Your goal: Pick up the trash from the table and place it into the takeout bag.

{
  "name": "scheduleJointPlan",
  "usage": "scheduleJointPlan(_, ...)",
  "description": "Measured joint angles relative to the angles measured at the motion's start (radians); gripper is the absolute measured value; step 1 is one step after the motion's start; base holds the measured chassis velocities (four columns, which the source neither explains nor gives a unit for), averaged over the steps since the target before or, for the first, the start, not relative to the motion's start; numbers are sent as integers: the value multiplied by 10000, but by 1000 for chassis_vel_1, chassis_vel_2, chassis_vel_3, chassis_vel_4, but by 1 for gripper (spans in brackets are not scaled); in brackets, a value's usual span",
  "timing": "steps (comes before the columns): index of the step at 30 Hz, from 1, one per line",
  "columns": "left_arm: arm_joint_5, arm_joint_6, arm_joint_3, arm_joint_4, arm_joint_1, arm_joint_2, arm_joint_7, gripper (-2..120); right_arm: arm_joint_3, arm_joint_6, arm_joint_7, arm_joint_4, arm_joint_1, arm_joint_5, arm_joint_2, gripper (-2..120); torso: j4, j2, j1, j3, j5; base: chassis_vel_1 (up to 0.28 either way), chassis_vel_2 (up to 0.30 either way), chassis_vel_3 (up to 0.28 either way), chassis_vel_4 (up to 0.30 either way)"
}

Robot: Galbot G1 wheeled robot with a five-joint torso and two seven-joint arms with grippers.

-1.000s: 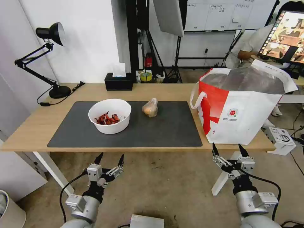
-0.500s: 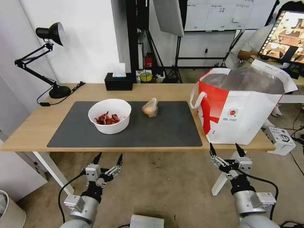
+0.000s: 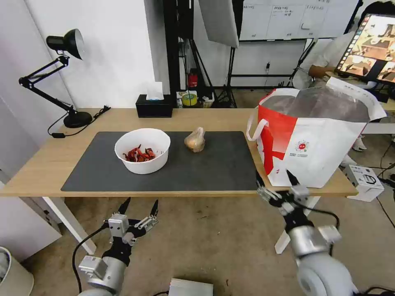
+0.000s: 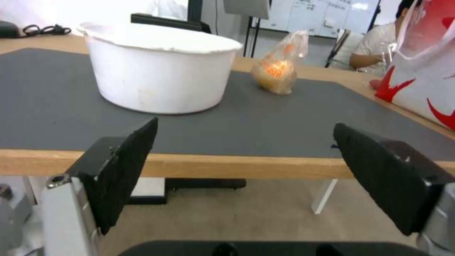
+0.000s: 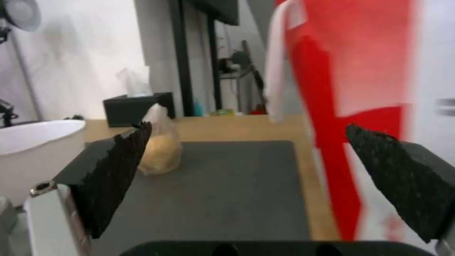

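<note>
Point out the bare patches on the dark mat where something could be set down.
Dark grey rectangular mat: bare along its near edge, at its left end beside the white bowl of red shells, and on its right part between the small clear bag of orange-brown food and the white-and-red takeout bag. Tighter between bowl and food bag.

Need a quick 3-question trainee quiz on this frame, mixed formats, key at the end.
1. True or false: the white bowl of red shells sits on the dark grey mat.
2. Multiple choice: the small clear bag of food lies A) inside the takeout bag, B) on the mat between bowl and takeout bag, C) on the floor.
3. Fill in: the right gripper is at the table's front edge near the takeout bag, its jaws ____; the left gripper is in front of the edge.

Key: 1 true; 2 B; 3 open.
</note>
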Motion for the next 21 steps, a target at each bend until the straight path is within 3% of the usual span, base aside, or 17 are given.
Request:
scheduleJointPlan(11, 164, -41, 125, -144, 110, -199, 9, 100, -1690, -486, 264, -1376, 2464, 1119, -441, 100, -3, 0, 0, 0, -1, 0, 0, 0, 0)
scheduleJointPlan(21, 157, -31, 5, -599, 437, -294, 3, 100, -3320, -868, 808, -2928, 5136, 2141, -80, 100, -2, -1, 0, 0, -2, 0, 0, 0, 0)
